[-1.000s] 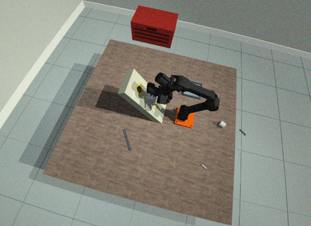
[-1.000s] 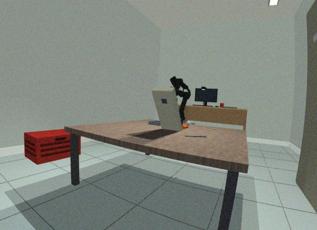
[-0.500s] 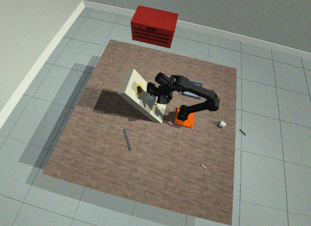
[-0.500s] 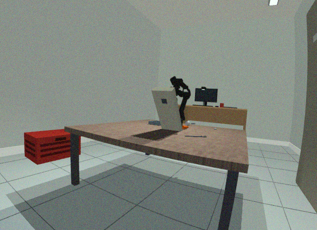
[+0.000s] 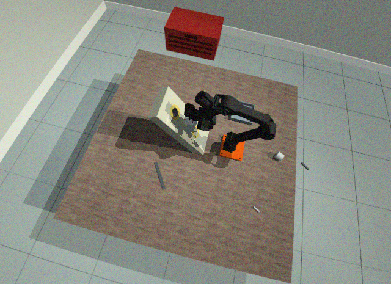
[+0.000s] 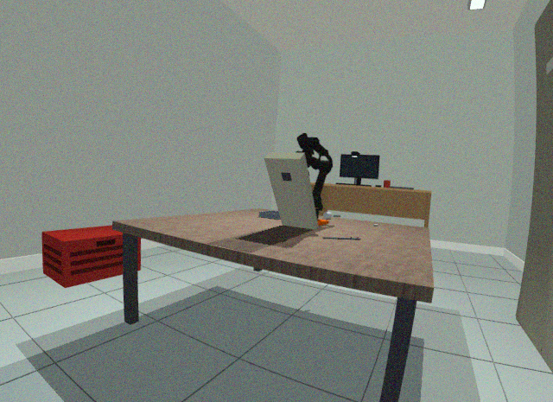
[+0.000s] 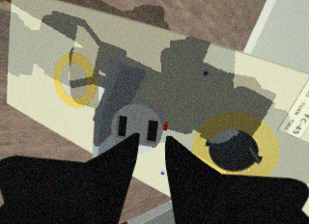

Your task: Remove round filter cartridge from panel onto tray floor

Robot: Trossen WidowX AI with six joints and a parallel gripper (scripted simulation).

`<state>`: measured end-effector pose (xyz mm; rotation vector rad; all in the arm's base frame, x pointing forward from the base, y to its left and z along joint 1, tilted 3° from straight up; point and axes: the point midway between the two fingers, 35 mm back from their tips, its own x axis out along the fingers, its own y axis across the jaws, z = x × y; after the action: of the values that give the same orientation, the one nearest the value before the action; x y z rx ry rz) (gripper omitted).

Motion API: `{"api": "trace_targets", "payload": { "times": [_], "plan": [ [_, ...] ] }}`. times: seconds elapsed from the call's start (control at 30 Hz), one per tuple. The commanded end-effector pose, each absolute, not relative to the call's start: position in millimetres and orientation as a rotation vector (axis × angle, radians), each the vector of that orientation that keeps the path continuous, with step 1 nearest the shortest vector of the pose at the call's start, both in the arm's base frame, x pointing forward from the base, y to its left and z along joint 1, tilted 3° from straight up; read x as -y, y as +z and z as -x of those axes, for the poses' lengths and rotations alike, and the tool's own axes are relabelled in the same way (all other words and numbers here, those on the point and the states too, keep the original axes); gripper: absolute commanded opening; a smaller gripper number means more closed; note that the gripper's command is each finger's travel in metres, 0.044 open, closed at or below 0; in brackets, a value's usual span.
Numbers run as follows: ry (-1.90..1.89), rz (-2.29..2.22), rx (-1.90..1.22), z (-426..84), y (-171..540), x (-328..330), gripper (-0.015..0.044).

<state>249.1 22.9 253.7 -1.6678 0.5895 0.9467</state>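
Note:
The filter cartridge (image 7: 137, 125) is a round grey disc with two black slots, seated in the pale, sloping service panel (image 5: 162, 105) (image 6: 290, 201) (image 7: 24, 91). A small red mark lies just right of its edge in the wrist view. My gripper (image 7: 152, 139) is partly open and nothing shows between its fingertips. The left fingertip overlaps the disc's lower edge in the wrist view; whether it touches is unclear. In the top view the arm hides most of that part of the panel. The blue-grey tray (image 5: 240, 120) stands behind the arm, partly hidden by it.
On the panel, a black knob (image 7: 234, 152) (image 5: 175, 112) sits in a yellow ring, and another yellow ring (image 7: 59, 80) lies farther left in the wrist view. A grey bar (image 5: 159, 175), a white object (image 5: 278, 156) and a small white stick (image 5: 256, 209) lie on the table.

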Motion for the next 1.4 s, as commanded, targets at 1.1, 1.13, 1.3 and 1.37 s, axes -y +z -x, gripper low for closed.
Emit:
{"api": "trace_targets", "payload": {
  "times": [1.1, 1.13, 1.3, 1.37],
  "plan": [
    [0.407, 0.637, -0.860, -254.3, 307.9, -20.3, 0.0305],
    [0.368, 0.543, -0.898, -251.5, 301.5, -20.0, 0.0305],
    [0.145, 0.103, -1.060, -236.7, 271.4, -18.7, 0.0305],
    [0.110, 0.044, -1.079, -234.5, 267.4, -18.5, 0.0305]
  ]
}}
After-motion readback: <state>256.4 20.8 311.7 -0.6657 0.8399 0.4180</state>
